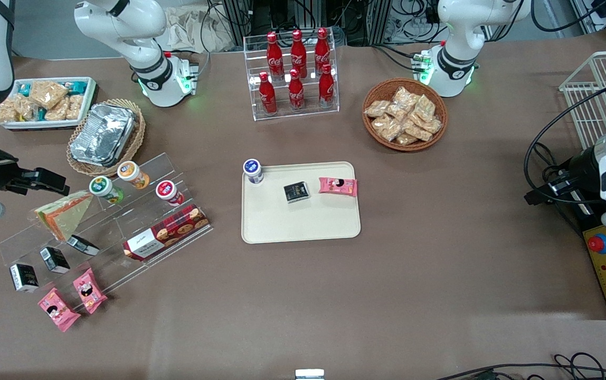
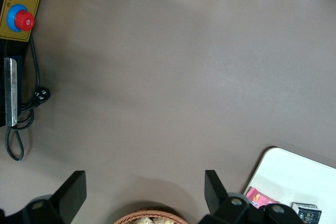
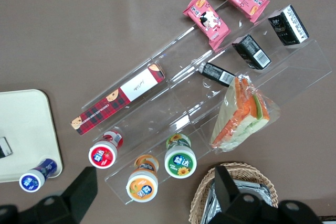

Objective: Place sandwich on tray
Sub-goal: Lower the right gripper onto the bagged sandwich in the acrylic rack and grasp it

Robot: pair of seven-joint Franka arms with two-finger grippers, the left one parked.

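The sandwich (image 1: 63, 214) is a clear-wrapped wedge with tan bread and orange and green layers. It lies on the top step of a clear acrylic rack (image 1: 123, 227) toward the working arm's end of the table, and also shows in the right wrist view (image 3: 241, 114). The cream tray (image 1: 303, 224) lies mid-table, with an edge showing in the right wrist view (image 3: 23, 124). It holds a blue-lidded cup (image 1: 253, 171), a black packet (image 1: 296, 191) and a pink packet (image 1: 338, 186). My right gripper (image 1: 44, 180) hangs open and empty above the rack, beside the sandwich; its fingers (image 3: 86, 187) are spread wide.
The rack carries three small cups (image 3: 180, 161), a red plaid biscuit box (image 1: 166, 232), black packets (image 1: 54, 258) and pink packets (image 1: 89, 290). A wicker basket of foil containers (image 1: 103, 134) sits farther from the camera, beside a white snack bin (image 1: 44, 100). Cola bottles (image 1: 295, 74) and a cracker basket (image 1: 404, 113) stand farther back.
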